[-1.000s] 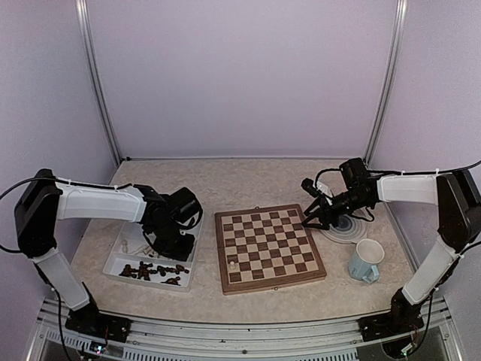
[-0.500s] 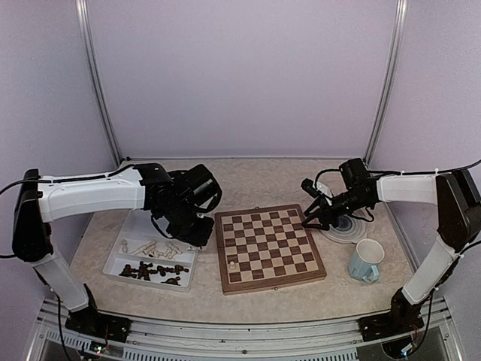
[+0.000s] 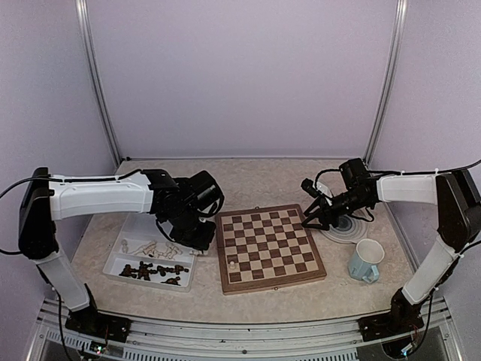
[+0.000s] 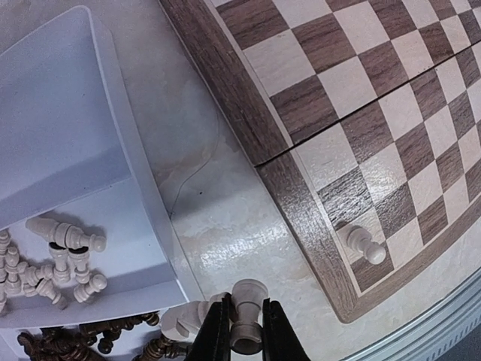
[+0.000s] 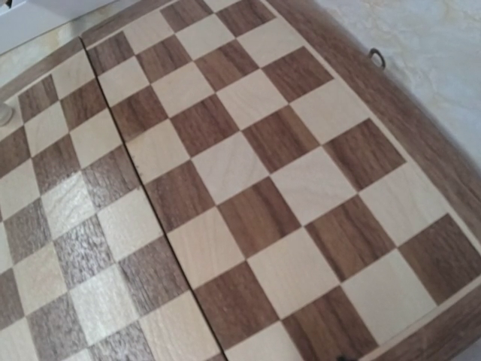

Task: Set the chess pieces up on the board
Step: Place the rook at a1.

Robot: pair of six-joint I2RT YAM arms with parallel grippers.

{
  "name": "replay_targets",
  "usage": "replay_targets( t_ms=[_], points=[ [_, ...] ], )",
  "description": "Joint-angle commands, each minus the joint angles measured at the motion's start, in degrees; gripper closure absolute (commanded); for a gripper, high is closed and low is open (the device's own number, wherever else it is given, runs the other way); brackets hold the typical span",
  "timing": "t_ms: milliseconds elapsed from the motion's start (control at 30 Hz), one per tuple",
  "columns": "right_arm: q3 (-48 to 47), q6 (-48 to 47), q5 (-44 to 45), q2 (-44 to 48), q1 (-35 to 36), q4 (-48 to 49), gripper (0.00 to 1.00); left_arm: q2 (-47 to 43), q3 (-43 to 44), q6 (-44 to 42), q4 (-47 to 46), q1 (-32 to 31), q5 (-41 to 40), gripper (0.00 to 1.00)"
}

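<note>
The left claw [image 4: 242, 337] is pinching one cream piece [image 4: 249, 292] above the marbled counter [image 4: 218, 218], between the tray [image 4: 139, 188] and the board [image 4: 225, 83]. I cannot tell how the right claw [image 3: 310, 213] is standing over the board's far right part. The board is lying mid-counter, carrying one pawn [image 4: 366, 246]. Heaped pieces [image 4: 64, 237] are filling one tray by the left edge; one mug [image 3: 365, 262] and one plate [image 3: 347, 230] are sitting by the right edge. Lilac walls are closing it in.
</note>
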State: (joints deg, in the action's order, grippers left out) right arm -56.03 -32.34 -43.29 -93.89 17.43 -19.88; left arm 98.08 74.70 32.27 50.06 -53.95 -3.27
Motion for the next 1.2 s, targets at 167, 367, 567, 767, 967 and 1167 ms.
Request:
replay_targets(
  t_ms=[167,367,567,767,967,1167],
  points=[
    [0.52,-0.71,-0.99,0.00,-0.29,-0.93,0.47,1.22,4.57,-2.25,-2.51,-6.90,2.32,0.99],
    [0.48,-0.70,-0.95,0.10,-0.29,-0.95,0.47,5.22,8.15,-2.97,1.14,-10.99,0.86,1.00],
    [0.61,-0.80,-0.98,0.40,-0.29,-0.95,0.47,9.35,12.74,-1.98,3.60,-13.54,-1.11,1.00],
    [0.71,-0.86,-0.94,0.48,-0.28,-0.95,0.47,13.74,16.54,-1.17,6.97,-14.90,-3.59,1.00],
    [0.72,-0.95,-0.99,0.16,-0.29,-0.96,0.47,14.91,16.49,-1.16,7.94,-15.00,-4.60,1.00],
    [0.72,-0.97,-1.01,0.05,-0.28,-0.95,0.47,15.43,16.04,-0.98,6.55,-15.03,-4.15,1.00]
  ],
)
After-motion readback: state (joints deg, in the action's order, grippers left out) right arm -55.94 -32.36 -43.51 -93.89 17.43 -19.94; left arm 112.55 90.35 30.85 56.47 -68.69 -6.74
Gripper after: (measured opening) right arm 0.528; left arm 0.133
